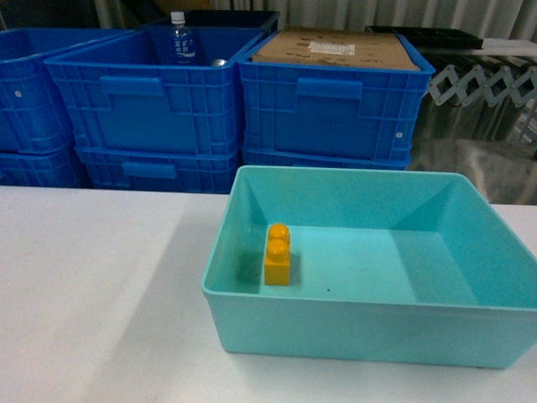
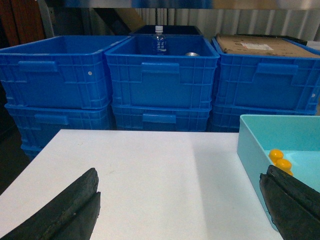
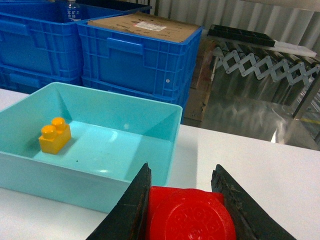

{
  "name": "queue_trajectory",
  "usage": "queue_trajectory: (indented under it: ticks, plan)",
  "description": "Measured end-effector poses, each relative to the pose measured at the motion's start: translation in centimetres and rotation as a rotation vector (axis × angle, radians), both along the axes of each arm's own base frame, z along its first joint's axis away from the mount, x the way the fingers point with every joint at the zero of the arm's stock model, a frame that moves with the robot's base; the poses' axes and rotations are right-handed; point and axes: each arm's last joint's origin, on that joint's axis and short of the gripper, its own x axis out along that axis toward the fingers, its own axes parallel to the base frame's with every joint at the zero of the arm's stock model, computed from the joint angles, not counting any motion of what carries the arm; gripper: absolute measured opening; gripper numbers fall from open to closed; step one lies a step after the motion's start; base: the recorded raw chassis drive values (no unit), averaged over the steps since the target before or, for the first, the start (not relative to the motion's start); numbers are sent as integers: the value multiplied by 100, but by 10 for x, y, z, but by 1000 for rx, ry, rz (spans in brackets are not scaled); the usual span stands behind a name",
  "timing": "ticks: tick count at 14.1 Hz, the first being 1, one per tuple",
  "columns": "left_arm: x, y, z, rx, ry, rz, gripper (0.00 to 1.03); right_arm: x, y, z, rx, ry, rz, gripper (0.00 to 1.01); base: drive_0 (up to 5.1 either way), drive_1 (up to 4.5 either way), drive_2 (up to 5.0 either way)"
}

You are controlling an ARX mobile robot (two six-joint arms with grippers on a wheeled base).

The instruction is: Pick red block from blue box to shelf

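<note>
Since your right gripper (image 3: 187, 200) has both fingers clamped on the red block (image 3: 190, 217), the pick itself looks done: the block sits studs-forward between the pads, lifted clear of the blue box (image 3: 165, 145), which lies just ahead and to the left of that hand. I'd judge it is held outside the rim so you can carry it to the shelf without dragging it over the wall. No shelf rack shows clearly in any view, so plan to turn or drive before you place.

Your left gripper (image 2: 180, 210) holds nothing; its fingers are spread wide, one at each lower corner of its wrist view, with bare table (image 2: 150, 170) between them and the box off to its right. It seems parked there to stay out of the way.

Counting: one red block, one yellow brick (image 1: 278, 254) left inside the box, one blue box. Beyond the table you have blue crates (image 2: 160, 75) stacked two high, three stacks visible, with one bottle (image 1: 180, 40) standing in the middle top crate and cardboard (image 1: 336, 49) covering the right one.
</note>
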Motion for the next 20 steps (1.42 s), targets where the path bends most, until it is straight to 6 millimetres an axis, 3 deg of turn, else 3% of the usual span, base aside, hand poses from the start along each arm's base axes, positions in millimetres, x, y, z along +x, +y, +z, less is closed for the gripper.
queue_trajectory:
  ticks: [18,20]
  plan:
    - [0,0,0,0,0,0,98,0,0,0,0,0,0,29,0,0,0]
    - [0,0,0,0,3,2,98,0,0,0,0,1,0,29,392,-467,42]
